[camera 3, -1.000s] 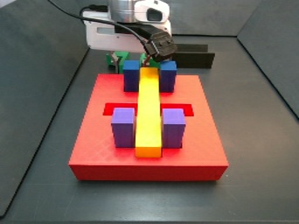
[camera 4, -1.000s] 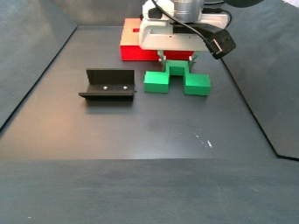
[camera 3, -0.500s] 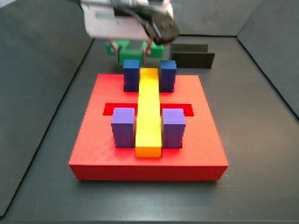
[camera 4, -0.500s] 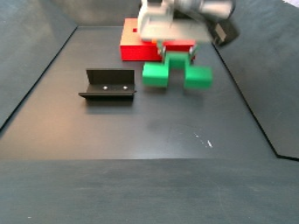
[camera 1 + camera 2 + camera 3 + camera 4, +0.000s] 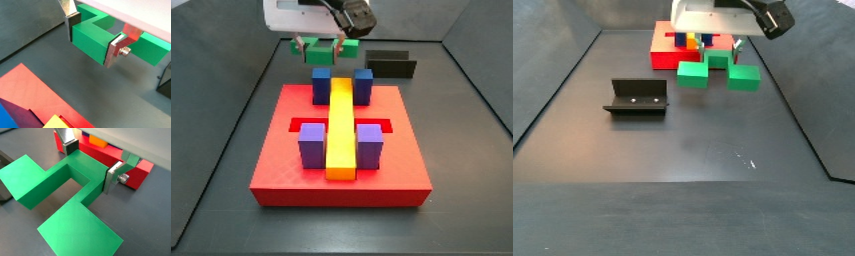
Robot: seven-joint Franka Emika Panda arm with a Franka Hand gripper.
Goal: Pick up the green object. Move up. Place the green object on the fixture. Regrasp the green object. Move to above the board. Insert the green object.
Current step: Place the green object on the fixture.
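I have the pincer clamped on the green object, its silver fingers pressed on either side of the raised middle cube — both wrist views show the plates flat against the plastic. The piece hangs clear of the bench, legs level, just in front of the board in a side view. The fixture stands on the bench off to one side, apart from the green piece, with nothing between them. On the board, the yellow bar runs down the middle, a pair of blue blocks flanking its far end and a pair of purple blocks its near end. From this side the pincer and its load sit beyond the board's far edge — the fixture shows behind.
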